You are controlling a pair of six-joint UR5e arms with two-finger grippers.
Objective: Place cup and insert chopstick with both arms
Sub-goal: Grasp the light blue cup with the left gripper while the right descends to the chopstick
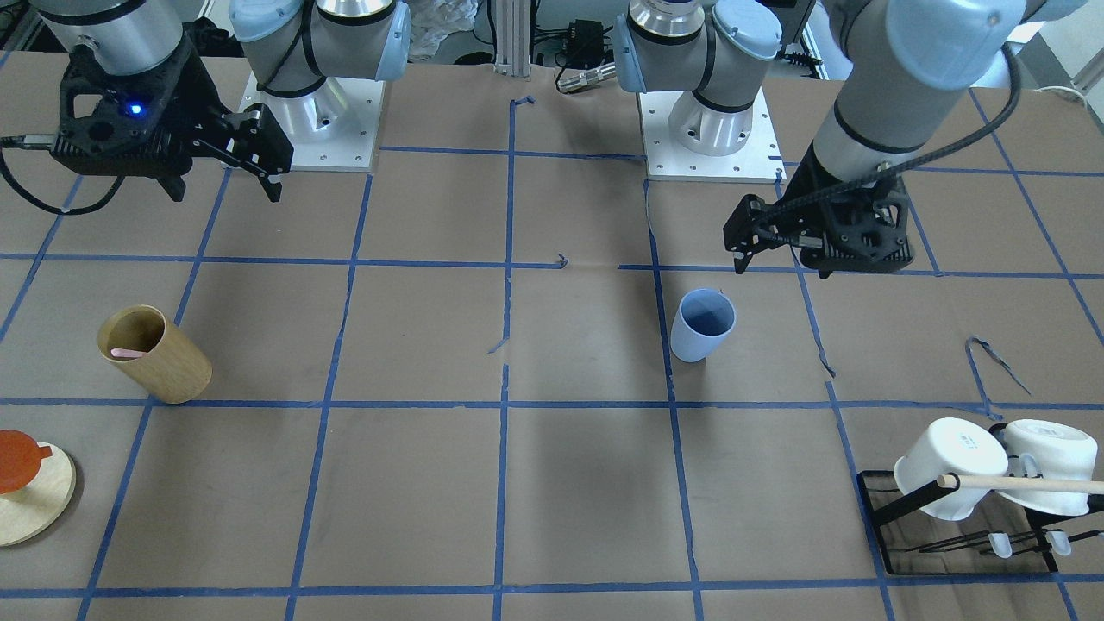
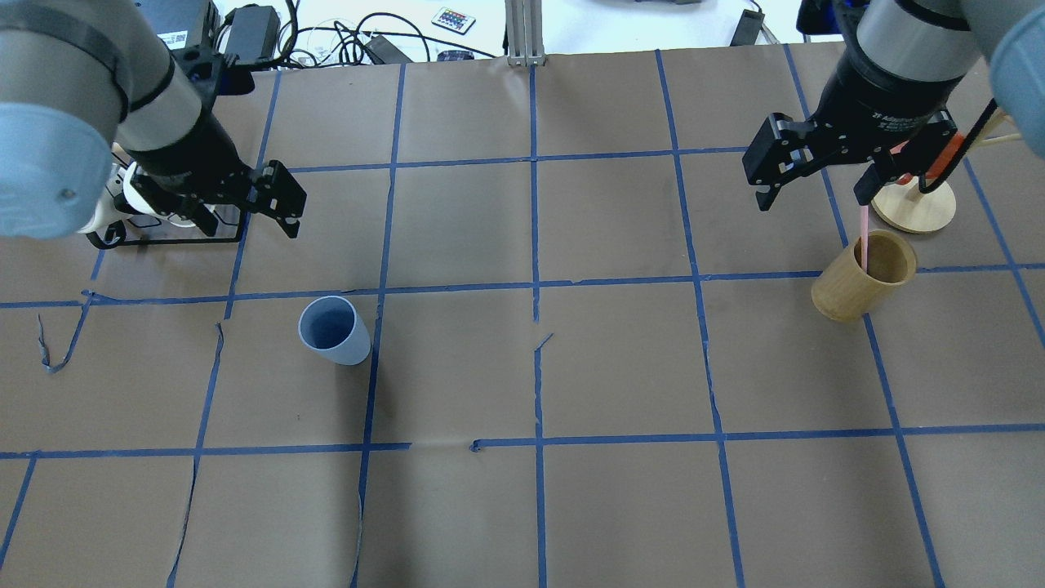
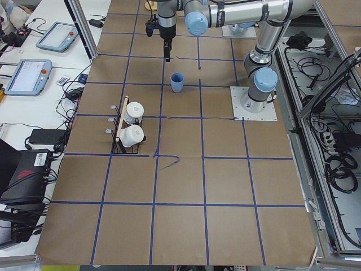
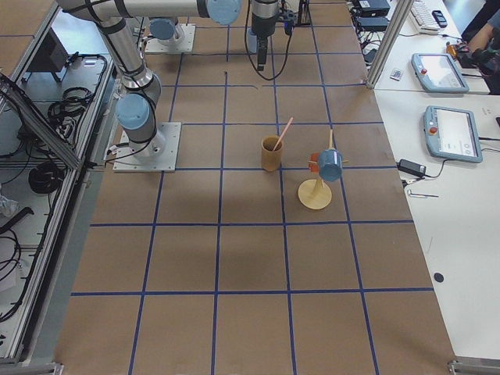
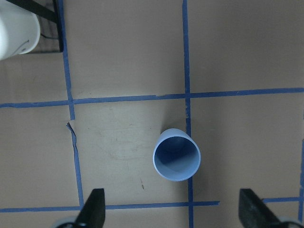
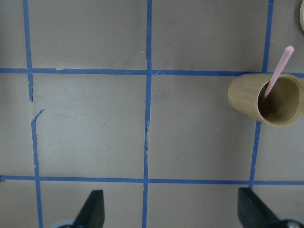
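The pale blue cup [image 1: 703, 325] stands upright and empty on the brown table; it also shows in the overhead view [image 2: 333, 329] and the left wrist view [image 5: 176, 155]. My left gripper [image 1: 743, 237] [image 2: 286, 204] [image 5: 173, 209] is open and empty, raised above the table just beside the cup. A thin pink chopstick [image 2: 864, 237] [image 6: 278, 76] leans inside a tan wooden cylinder [image 2: 857, 286] [image 6: 251, 97]. My right gripper [image 2: 812, 196] [image 1: 267, 155] [image 6: 171, 209] is open and empty, raised beside that cylinder, apart from the stick.
A black rack with white mugs [image 1: 983, 483] [image 2: 122, 204] and a long wooden dowel stands out past my left gripper. A round wooden stand [image 2: 914, 208] [image 1: 26, 492] with an orange piece is close to the cylinder. Blue tape lines grid the table.
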